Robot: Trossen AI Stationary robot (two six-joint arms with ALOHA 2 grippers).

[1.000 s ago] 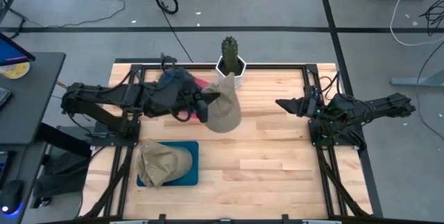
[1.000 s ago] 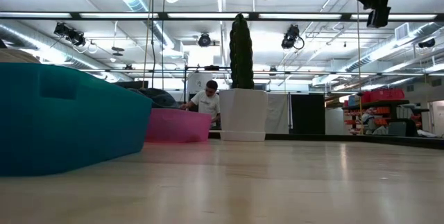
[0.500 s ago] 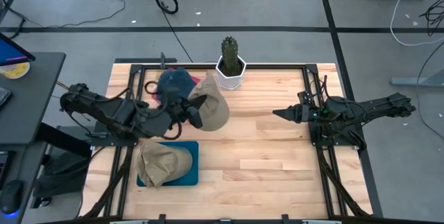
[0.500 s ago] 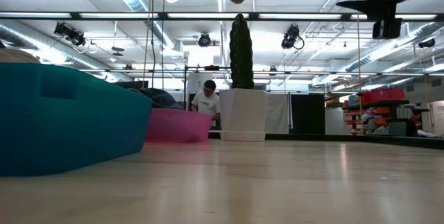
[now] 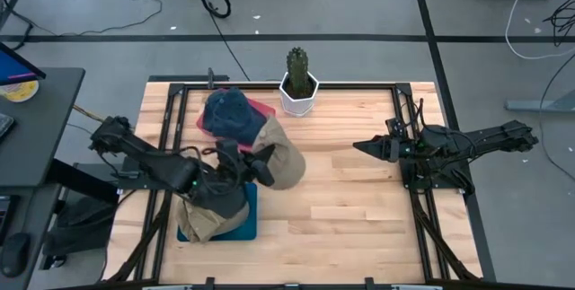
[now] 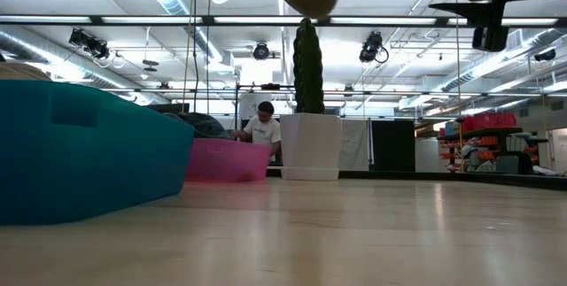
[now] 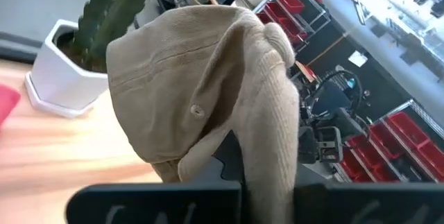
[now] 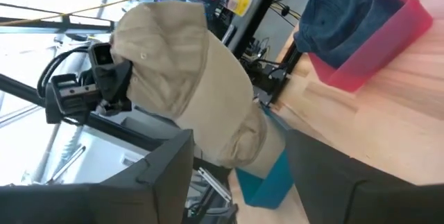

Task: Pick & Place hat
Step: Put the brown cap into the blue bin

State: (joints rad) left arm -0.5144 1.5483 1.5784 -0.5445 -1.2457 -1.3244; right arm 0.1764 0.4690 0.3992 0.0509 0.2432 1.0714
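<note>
Left hand (image 5: 255, 166) clamped on tan hat (image 5: 280, 158), held aloft left of frame centre, near teal bin (image 5: 246, 221) at lower left. Advice: carry over bin, lower before release. Right hand (image 5: 362, 145) idle, fingers apart, at right

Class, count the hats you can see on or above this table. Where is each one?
3. A tan hat is held up by the left hand; a blue hat sits in the pink bin; another tan hat lies in the teal bin. More may be hidden underneath.
</note>
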